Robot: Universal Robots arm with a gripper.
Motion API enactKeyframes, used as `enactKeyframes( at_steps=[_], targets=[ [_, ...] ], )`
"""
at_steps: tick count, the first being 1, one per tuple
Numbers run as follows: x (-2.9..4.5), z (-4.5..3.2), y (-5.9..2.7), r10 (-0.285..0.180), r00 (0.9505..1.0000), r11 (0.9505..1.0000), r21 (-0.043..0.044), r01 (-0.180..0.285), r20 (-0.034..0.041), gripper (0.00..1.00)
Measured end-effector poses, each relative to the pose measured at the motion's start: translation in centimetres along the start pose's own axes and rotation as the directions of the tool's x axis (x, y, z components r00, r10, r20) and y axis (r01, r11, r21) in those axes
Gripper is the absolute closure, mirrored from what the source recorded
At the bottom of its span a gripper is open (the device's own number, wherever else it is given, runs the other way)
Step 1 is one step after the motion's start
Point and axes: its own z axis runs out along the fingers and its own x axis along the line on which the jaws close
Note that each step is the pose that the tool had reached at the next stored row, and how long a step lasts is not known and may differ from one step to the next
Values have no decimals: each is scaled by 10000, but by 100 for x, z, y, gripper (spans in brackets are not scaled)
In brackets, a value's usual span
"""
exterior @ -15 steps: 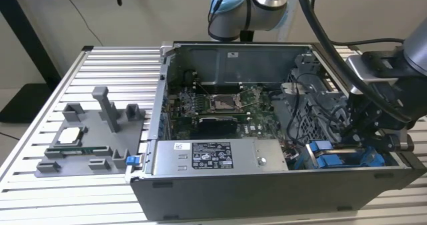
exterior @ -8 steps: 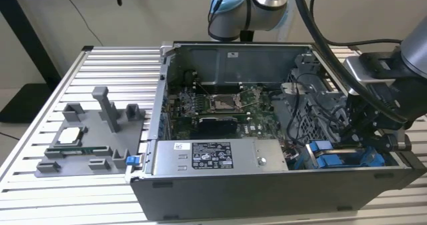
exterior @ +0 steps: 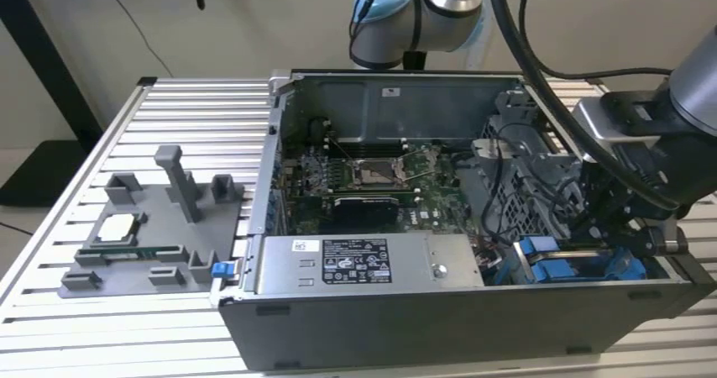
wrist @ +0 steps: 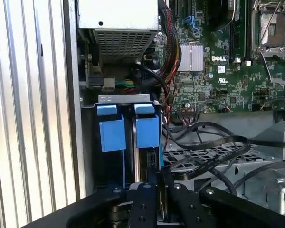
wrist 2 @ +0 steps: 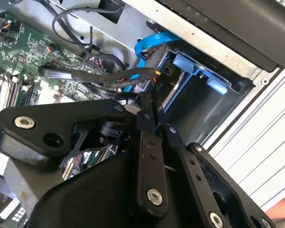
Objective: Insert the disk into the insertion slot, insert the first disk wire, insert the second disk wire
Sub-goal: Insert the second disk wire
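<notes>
Claw first: my gripper (wrist: 159, 184) has its two fingers pressed close together, with only a sliver of gap. I cannot tell whether anything thin is pinched there. It hangs inside the open computer case (exterior: 448, 319), at the corner nearest the exterior view's right, and my arm (exterior: 686, 101) reaches over the case wall from that side and bends steeply down. Directly under my fingertips lies the insertion slot (wrist: 128, 99), a grey metal bay with bright blue tabs (wrist: 112, 134) set side by side. What I take for the disk (wrist: 134, 152) already stands on edge in that bay, between the blue tabs. Its long axis runs down into the bay and away from me, so my fingers sit almost in line with its near edge and just above it. Beside the bay, toward the motherboard (wrist: 204, 71), black cables (wrist: 213, 147) loop over the perforated cage. In the second wrist view a blue flat cable (wrist 2: 149, 45) curls down near my fingertips (wrist 2: 147, 107), but black cables run closer to them.
</notes>
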Motion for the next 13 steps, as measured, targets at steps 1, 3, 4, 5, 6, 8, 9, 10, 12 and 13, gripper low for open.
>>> enactKeyframes(
  at_steps=[1,3,4,5,6,8,9,10,12,13],
  targets=[
    [2,9,0,-1,10000,10000,3,1,0,100],
    [7,35,1,-1,10000,10000,6,1,-13,100],
    [9,48,2,-1,10000,10000,6,1,-17,100],
    [10,54,2,-1,10000,10000,7,1,-15,100],
    [11,58,1,-1,10000,10000,7,1,-6,100],
    [11,64,0,-1,10000,10000,6,1,48,0],
    [8,46,0,-1,10000,10000,4,1,56,0],
    [1,8,0,-1,10000,10000,3,1,49,0],
    [-7,-41,-1,-1,10000,10000,3,1,60,0],
    [-9,-56,-1,0,10000,10000,2,0,62,0]
  ],
)
